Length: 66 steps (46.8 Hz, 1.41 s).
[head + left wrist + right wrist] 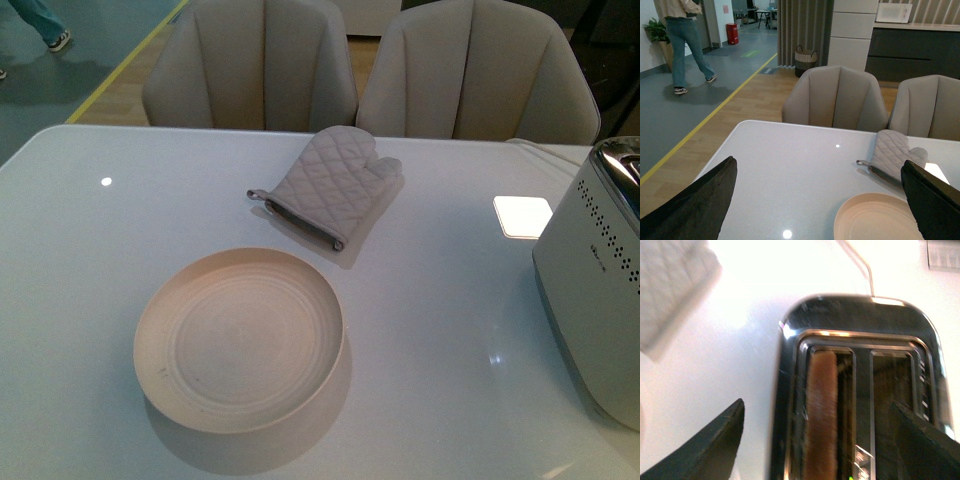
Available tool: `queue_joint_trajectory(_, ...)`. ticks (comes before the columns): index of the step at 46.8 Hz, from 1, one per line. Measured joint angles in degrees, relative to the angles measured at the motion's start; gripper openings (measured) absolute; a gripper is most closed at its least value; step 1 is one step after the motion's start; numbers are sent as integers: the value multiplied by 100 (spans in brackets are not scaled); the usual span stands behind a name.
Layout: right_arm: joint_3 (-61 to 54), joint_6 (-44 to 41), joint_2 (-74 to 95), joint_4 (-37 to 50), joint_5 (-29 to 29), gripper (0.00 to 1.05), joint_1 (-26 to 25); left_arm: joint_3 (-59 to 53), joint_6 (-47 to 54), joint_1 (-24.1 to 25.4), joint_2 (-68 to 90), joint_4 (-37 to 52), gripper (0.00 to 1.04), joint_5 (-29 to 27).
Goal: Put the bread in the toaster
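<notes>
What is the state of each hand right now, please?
Left hand: open, holding nothing.
Right hand: open, empty, above the toaster; the bread sits in a slot.

The bread (pixel 821 415) stands upright in one slot of the white, chrome-topped toaster (pixel 598 290).

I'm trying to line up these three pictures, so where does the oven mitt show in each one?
Front view: oven mitt lies top centre, behind the plate.
Left wrist view: right of centre, behind the same plate.
Right wrist view: probably the blurred quilted patch, upper left.
Shared landmark, front and left wrist: the plate.
</notes>
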Motion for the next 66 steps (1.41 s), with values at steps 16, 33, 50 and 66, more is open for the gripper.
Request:
queue_joint_trajectory(16,-2435,446,-1167,5165,50,32,251,0,0,0,0,-2,98,0)
queue_joint_trajectory(33,-3775,474,-2496,4983,70,2,297,0,0,0,0,-2,98,0)
queue_joint_trajectory(50,-4537,474,-3510,4704,70,2,297,0,2,0,-2,-2,98,0)
queue_joint_trajectory(66,-4708,476,-5163,3303,70,2,297,0,0,0,-2,-2,98,0)
